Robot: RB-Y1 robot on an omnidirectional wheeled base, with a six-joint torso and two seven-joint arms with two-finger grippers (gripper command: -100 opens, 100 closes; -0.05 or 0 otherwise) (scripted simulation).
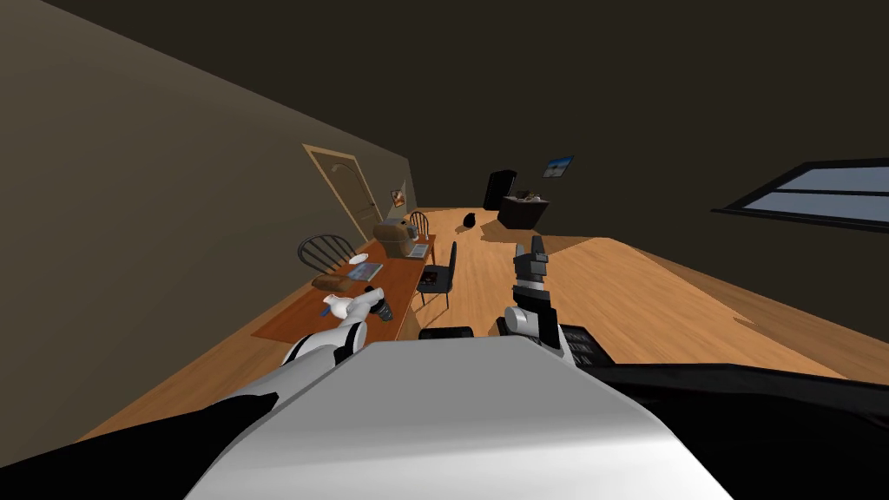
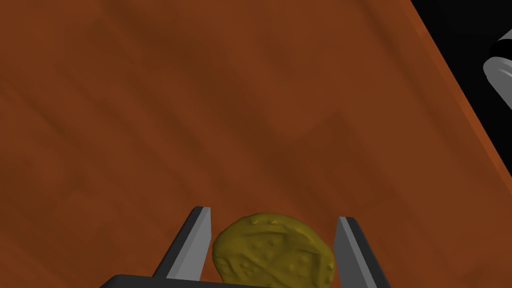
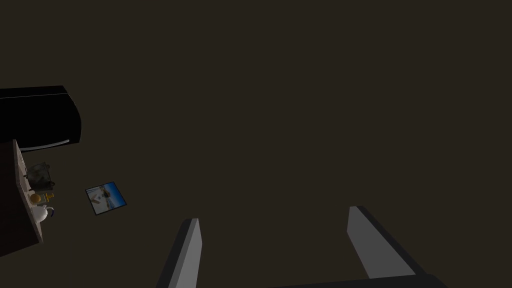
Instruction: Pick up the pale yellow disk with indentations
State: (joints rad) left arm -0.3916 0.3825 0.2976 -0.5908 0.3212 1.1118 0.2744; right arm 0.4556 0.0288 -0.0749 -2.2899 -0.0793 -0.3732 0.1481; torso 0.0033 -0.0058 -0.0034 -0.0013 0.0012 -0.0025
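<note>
The yellowish disk (image 2: 272, 252), dimpled and bumpy, lies flat on the reddish-brown table (image 2: 200, 110). My left gripper (image 2: 273, 215) is open and straddles it. One finger stands on each side, close to the disk's rim, with a narrow gap at each. In the head view the left gripper (image 1: 379, 305) hangs over the near end of the table (image 1: 395, 271). My right gripper (image 1: 530, 247) is raised over the wooden floor, well off the table, and stands open (image 3: 275, 214) with nothing between its fingers.
Farther along the table lie a brown loaf-like thing (image 1: 332, 282), a flat book-like thing (image 1: 365, 271), a white dish (image 1: 358, 259) and a brown box (image 1: 395, 236). Dark chairs (image 1: 438, 276) (image 1: 323, 252) stand on both sides. The table's edge (image 2: 450, 95) runs close to the gripper.
</note>
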